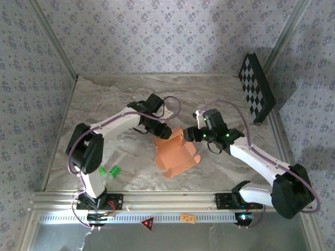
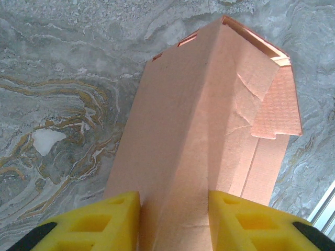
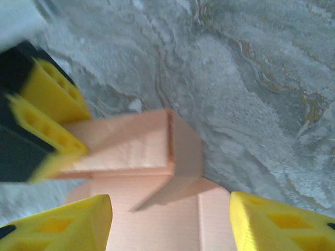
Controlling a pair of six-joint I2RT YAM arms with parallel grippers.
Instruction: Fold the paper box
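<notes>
The salmon-orange paper box (image 1: pixel 175 152) lies partly folded in the middle of the marble table. My left gripper (image 1: pixel 161 132) holds its far left edge. In the left wrist view a raised, creased ridge of the paper box (image 2: pixel 204 120) runs between the yellow fingers (image 2: pixel 112 222), and the left gripper (image 2: pixel 174 222) is shut on it. My right gripper (image 1: pixel 192 135) is at the box's far right corner. In the right wrist view the right gripper (image 3: pixel 170 225) is open, its pads standing wide over a flat panel of the paper box (image 3: pixel 157 209), with a folded-up wall beyond them.
Small green pieces (image 1: pixel 110 171) lie near the left arm's base. A black-and-white checkerboard panel (image 1: pixel 256 88) leans against the back right wall. Patterned walls close in the table on three sides, and a metal rail (image 1: pixel 167 198) runs along its near edge.
</notes>
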